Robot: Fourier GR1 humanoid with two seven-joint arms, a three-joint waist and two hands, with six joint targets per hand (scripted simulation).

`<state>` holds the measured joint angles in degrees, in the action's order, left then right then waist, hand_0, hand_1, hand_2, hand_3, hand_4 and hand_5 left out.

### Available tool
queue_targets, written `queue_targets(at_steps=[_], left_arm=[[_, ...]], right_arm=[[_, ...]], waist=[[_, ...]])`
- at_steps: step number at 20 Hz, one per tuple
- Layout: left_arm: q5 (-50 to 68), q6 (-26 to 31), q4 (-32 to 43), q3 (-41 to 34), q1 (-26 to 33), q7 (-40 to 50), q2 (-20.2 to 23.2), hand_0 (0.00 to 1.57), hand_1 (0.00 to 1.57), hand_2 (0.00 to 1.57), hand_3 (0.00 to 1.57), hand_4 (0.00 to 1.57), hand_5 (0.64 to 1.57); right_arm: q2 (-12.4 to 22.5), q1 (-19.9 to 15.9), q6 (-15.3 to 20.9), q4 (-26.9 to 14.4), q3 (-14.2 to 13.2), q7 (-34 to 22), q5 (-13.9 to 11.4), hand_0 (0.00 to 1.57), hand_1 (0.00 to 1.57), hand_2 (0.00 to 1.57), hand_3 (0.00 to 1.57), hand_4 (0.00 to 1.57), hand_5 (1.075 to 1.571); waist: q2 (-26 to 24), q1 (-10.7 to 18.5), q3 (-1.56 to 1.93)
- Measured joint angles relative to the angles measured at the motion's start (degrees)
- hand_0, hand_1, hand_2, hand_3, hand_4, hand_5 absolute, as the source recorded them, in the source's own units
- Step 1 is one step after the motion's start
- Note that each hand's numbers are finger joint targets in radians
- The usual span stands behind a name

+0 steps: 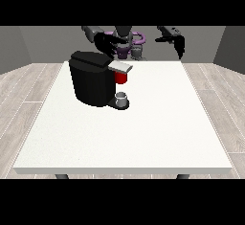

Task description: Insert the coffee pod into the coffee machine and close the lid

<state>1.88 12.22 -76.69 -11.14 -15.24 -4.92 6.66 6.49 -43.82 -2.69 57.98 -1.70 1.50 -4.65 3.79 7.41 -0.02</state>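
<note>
While the fingers of the hand at the view's left (106, 43) spread wide and hold nothing, they hover above the coffee machine (92, 79), left of centre. Its grey lid (120, 66) lies low over the red pod holder (121, 77); I cannot make out the coffee pod. The hand at the view's right (176, 41), upper right, hangs relaxed. Pressing off-centre could tip the machine.
</note>
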Motion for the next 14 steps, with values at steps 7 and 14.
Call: queue_targets(at_steps=[7, 14], left_arm=[[0.6, -0.7, 0.0, 0.3, -1.3, 0.5, 0.3, 0.0, 0.0, 0.0, 0.0, 0.18, 1.571], [0.7, -0.5, 1.2, 0.3, 0.8, -2.1, 0.7, 0.0, 0.0, 0.0, 0.0, 0.2, 1.571]], right_arm=[[-0.4, -2.6, 1.1, -1.7, 0.6, 2.2, -2.8, 0.0, 0.0, 0.0, 0.0, 0.12, 1.571], [-2.7, -1.4, -0.4, -0.5, 1.5, 4.1, -2.6, 0.0, 0.0, 0.0, 0.0, 0.18, 1.571]], waist=[[1.2, 0.6, 0.02], [-0.6, -0.6, 0.01]])
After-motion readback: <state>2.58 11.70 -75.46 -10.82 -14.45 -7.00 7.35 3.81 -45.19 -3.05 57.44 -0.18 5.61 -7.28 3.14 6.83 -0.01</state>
